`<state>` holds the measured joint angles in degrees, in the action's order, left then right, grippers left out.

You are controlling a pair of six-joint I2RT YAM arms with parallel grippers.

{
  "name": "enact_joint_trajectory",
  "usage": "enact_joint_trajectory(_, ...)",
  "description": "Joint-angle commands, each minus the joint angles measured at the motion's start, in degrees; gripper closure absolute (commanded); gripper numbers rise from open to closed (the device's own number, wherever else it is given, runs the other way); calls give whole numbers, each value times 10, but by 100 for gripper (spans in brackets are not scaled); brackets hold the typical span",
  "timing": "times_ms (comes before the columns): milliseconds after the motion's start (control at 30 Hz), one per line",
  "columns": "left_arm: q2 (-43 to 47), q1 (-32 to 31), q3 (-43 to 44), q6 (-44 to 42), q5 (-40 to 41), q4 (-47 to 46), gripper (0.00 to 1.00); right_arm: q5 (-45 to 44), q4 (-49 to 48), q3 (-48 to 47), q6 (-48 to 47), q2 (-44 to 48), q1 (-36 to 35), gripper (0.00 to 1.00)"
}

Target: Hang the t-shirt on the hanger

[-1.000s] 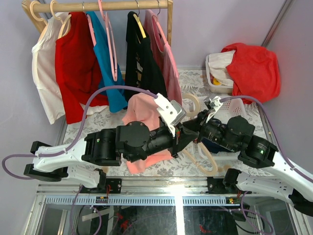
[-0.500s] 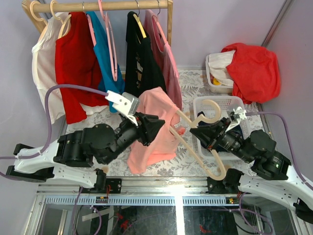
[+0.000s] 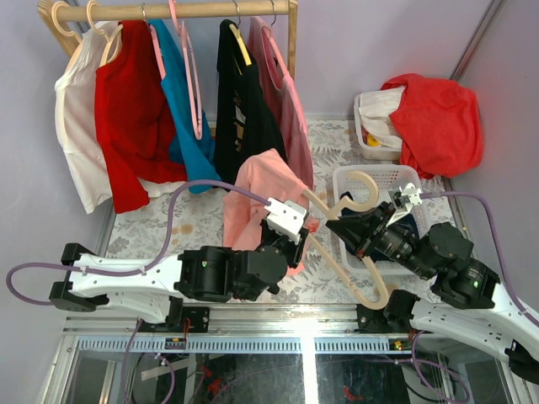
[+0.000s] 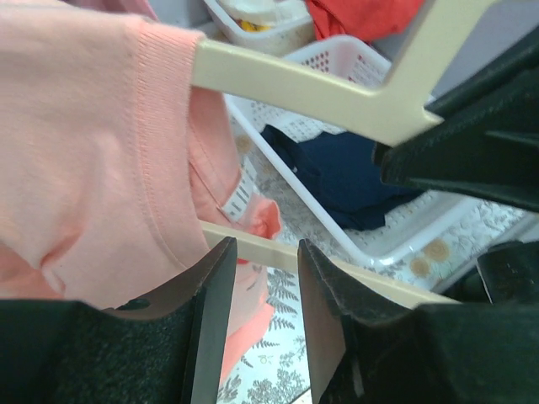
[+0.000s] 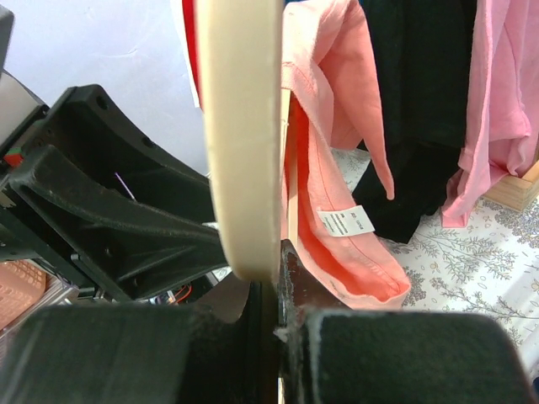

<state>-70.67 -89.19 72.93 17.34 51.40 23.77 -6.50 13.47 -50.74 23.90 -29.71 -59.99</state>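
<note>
Just behind the work zone, a wooden rail (image 3: 185,10) carries a red shirt (image 3: 126,109), a black shirt (image 3: 244,109) and a pale pink top (image 3: 290,118). The black shirt and pink top hang close behind the t-shirt (image 3: 265,181). A white perforated plastic basket (image 3: 389,175) holding navy cloth (image 4: 337,172) sits beneath the hanger (image 4: 295,84).

The hanger is smooth and cream, with broad curved arms. The right gripper (image 5: 268,290) is clamped on it.

The t-shirt is soft salmon knit with a ribbed collar and a white label (image 5: 347,221). It hangs limp above the table from the hanger arm nearer the rack, which enters the collar. The left gripper (image 4: 264,250) has its fingers spread, with the hanger's lower bar crossing just beyond the tips.
</note>
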Motion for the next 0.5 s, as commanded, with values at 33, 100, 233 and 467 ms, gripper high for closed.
enact_joint_trajectory(33, -7, -24, 10, -10, 146, -78, 66, -10, -51, -33, -11, 4, 0, 100)
enact_joint_trajectory(100, -7, -34, 4, -22, 172, -96, 66, -12, -47, -35, -13, 5, 0, 100)
enact_joint_trajectory(233, -8, -37, -6, -38, 207, -122, 65, -9, -45, -42, -17, 1, 0, 100)
enact_joint_trajectory(467, -6, -17, -39, -99, 215, -213, 54, -1, -39, -58, -22, -6, 0, 100)
